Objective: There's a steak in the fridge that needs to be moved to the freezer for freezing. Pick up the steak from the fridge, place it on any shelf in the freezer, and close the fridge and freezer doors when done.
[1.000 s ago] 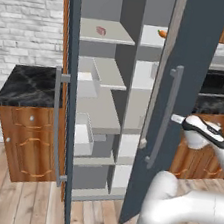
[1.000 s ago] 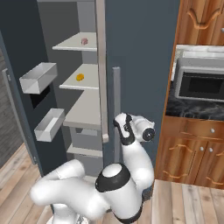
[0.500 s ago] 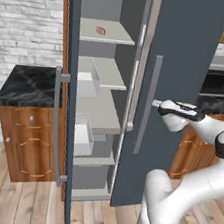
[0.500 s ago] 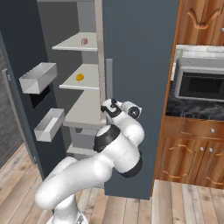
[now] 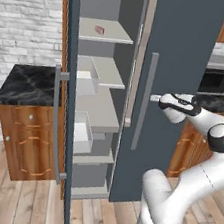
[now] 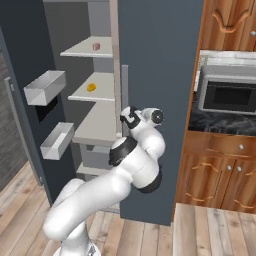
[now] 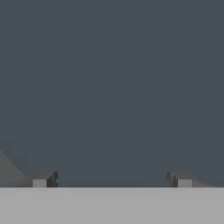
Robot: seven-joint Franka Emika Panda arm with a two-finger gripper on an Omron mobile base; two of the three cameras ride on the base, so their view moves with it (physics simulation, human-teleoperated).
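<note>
The steak lies on the top shelf of the freezer, the left half of the unit. The freezer door stands wide open. The fridge door is swung almost shut and hides the fridge's inside. My gripper is open, its fingertips set against the door's dark face just right of its bar handle. Nothing is between the fingers.
A small yellow, roundish item lies on a shelf below the steak. Two pale bins hang inside the freezer door. A microwave sits on the right counter over wood cabinets. A black-topped cabinet stands left of the unit.
The fridge door has swung from partly open to nearly shut, with my open gripper moving left against it. The fridge's shelves are now hidden behind it.
</note>
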